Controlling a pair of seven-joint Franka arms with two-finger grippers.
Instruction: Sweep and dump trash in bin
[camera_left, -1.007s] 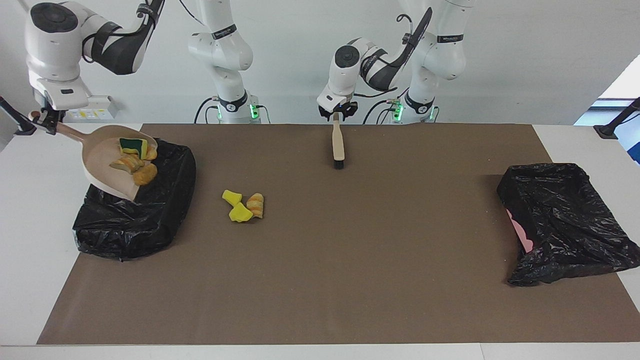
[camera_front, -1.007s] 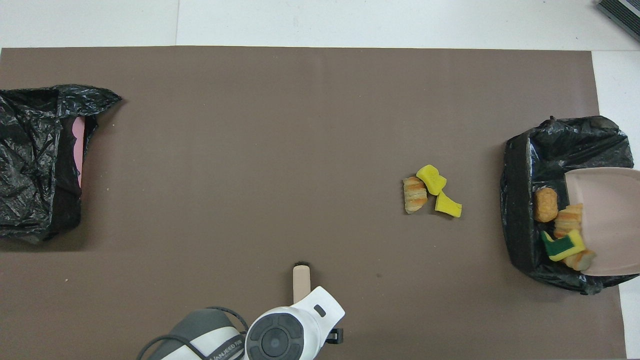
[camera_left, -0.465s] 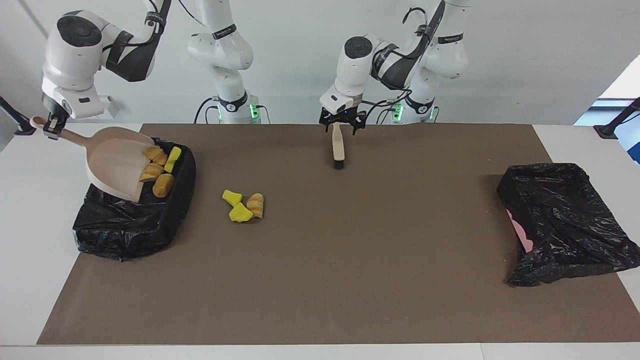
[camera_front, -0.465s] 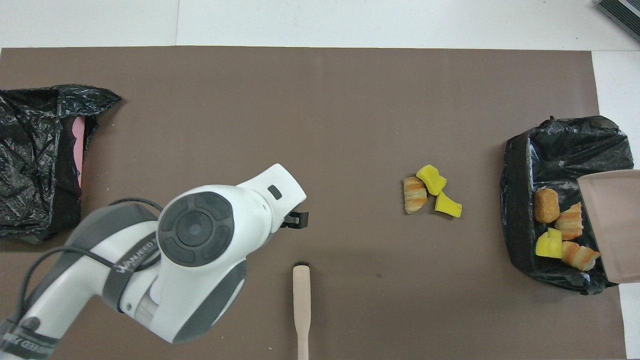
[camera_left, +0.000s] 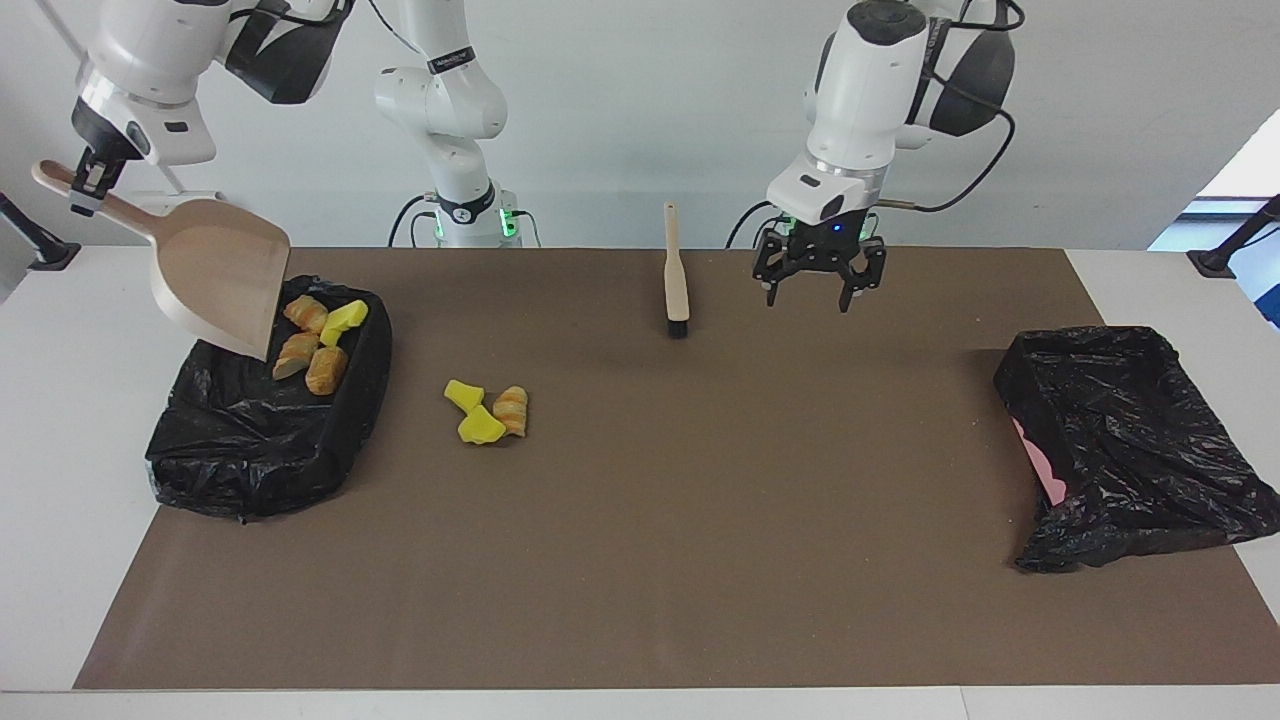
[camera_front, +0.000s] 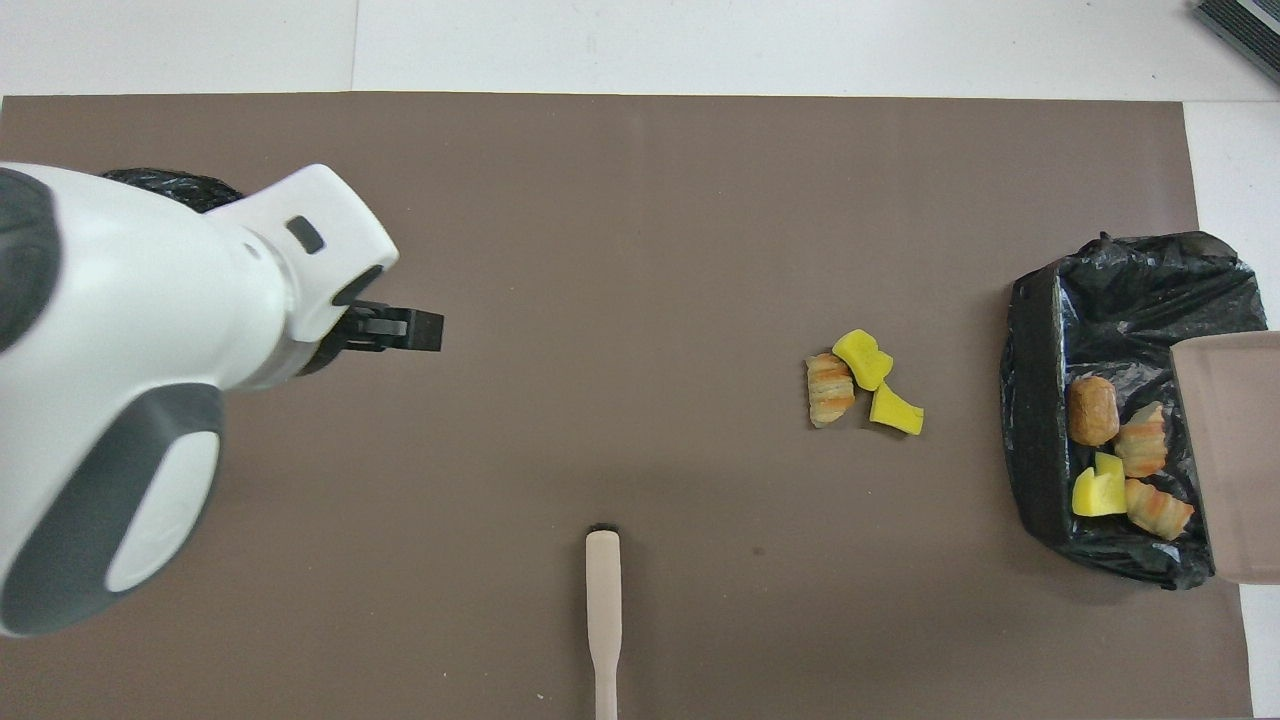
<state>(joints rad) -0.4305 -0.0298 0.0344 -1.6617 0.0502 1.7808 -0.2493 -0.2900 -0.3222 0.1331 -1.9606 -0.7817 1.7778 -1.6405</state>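
The right gripper (camera_left: 88, 180) was clamped on the handle of the beige dustpan (camera_left: 215, 285), holding it tilted steeply, mouth down, over the black-lined bin (camera_left: 262, 430) at the right arm's end of the table; the pan looked empty, and four sponge chunks (camera_left: 318, 338) lay inside the bin on the liner, so the dumping step seemed all but finished; the left gripper (camera_left: 818, 285) hung in the air with its fingers spread apart and nothing between them, over bare brown mat (camera_left: 640, 560) toward the left arm's end from the brush (camera_left: 676, 275); that brush lay on the mat close to the robots, bristles pointing away from them, touched by neither arm; three chunks of trash (camera_left: 487, 410) were clustered on the mat beside the bin, toward the table's middle; a second black bag (camera_left: 1125, 445) sat at the left arm's end, well apart from everything; my read was that the job was only partly done; the next move would call for lowering the pan beside the leftover chunks, lip flat on the mat, and picking up the brush to push them in.
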